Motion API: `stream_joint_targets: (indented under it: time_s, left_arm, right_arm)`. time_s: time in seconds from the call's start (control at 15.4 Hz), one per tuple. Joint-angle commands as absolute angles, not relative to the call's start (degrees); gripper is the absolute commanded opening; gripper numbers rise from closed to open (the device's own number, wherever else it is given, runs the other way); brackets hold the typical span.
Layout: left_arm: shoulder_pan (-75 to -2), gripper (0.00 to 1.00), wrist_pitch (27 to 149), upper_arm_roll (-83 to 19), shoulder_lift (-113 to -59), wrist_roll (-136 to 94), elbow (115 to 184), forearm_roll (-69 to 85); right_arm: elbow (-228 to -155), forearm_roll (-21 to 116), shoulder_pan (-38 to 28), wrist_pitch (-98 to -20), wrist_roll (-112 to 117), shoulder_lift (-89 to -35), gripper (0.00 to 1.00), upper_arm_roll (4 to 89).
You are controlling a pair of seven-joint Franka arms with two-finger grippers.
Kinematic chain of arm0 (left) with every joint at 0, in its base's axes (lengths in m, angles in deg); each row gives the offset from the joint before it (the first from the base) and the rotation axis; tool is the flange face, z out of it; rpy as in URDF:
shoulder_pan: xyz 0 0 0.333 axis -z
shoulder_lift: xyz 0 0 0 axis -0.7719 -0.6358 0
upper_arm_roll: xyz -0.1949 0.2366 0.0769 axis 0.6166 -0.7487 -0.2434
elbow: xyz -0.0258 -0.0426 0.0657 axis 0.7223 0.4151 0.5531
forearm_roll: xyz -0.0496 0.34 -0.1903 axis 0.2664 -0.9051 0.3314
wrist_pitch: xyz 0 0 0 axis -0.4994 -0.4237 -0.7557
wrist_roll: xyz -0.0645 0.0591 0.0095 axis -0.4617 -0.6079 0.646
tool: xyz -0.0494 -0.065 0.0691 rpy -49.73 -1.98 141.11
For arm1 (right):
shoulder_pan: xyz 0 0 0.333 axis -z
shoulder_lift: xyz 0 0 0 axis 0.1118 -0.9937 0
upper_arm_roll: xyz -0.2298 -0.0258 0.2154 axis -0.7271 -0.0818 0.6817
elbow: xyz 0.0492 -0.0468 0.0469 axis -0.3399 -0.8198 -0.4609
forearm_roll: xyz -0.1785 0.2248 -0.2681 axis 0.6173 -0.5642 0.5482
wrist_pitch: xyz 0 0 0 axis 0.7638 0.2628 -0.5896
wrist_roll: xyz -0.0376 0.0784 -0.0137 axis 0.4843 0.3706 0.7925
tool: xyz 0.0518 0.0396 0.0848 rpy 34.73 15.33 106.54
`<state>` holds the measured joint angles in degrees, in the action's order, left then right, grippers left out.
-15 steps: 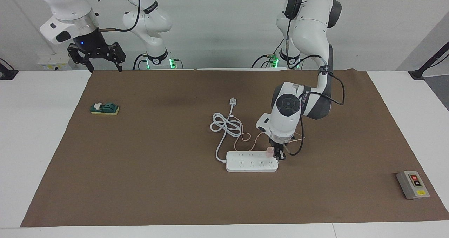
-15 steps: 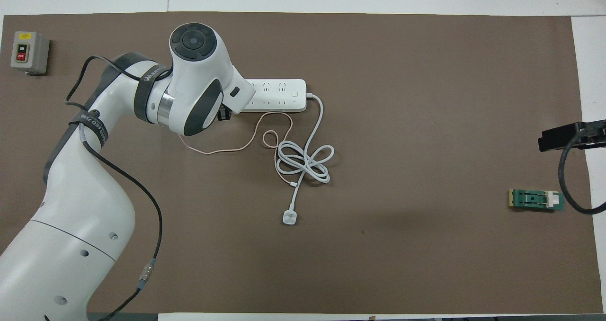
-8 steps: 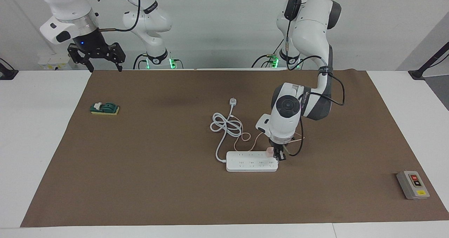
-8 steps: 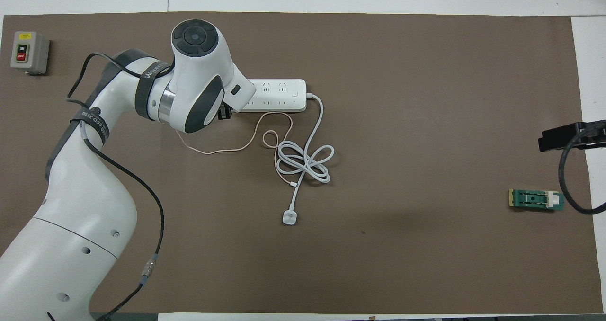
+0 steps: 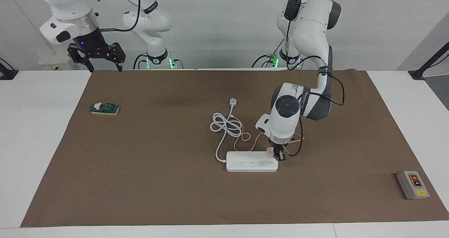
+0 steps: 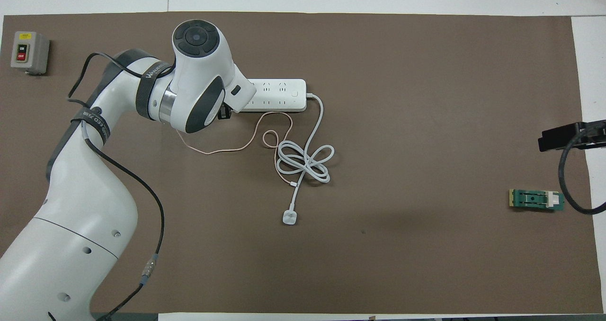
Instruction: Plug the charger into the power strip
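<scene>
The left gripper is clamped on the charger at the power strip – at its end toward the left arm, mid-mat. The right gripper waits, jaws apart, over the middle of the mat's right-arm-side edge.

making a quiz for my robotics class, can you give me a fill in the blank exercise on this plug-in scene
1. The left gripper holds the small pale pink cube-shaped charger on the flat white ____.
2. The right gripper waits in the air, its jaws ____.
3. The grey button box lies toward the ____ arm's end of the brown mat.

Missing words: power strip; open; left
</scene>
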<state>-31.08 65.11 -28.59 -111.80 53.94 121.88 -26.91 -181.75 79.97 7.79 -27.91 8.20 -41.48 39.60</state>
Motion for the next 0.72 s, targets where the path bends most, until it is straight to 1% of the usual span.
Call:
stream_joint_targets:
  time_s: [0.0,0.2,0.33,0.65]
  left_arm:
    - [-30.84,0.0,76.88,-29.85,-116.35,52.9,121.98,-28.84]
    - [-30.92,0.0,78.99,-29.94,-114.07,52.29,125.4,-28.84]
    - [-31.19,0.0,82.93,-29.85,-112.57,52.29,128.3,-28.75]
    - [-31.19,0.0,79.8,-30.55,-112.56,52.11,126.65,-28.23]
  right_arm:
    - [-182.64,79.68,8.88,-27.76,6.95,-40.44,1.0,40.1]
    - [-182.64,79.68,8.88,-27.76,6.86,-40.44,1.0,40.1]
    - [-182.64,79.68,8.88,-27.76,6.86,-40.44,1.0,40.1]
    - [-182.64,79.68,8.88,-27.76,6.86,-40.44,1.0,40.1]
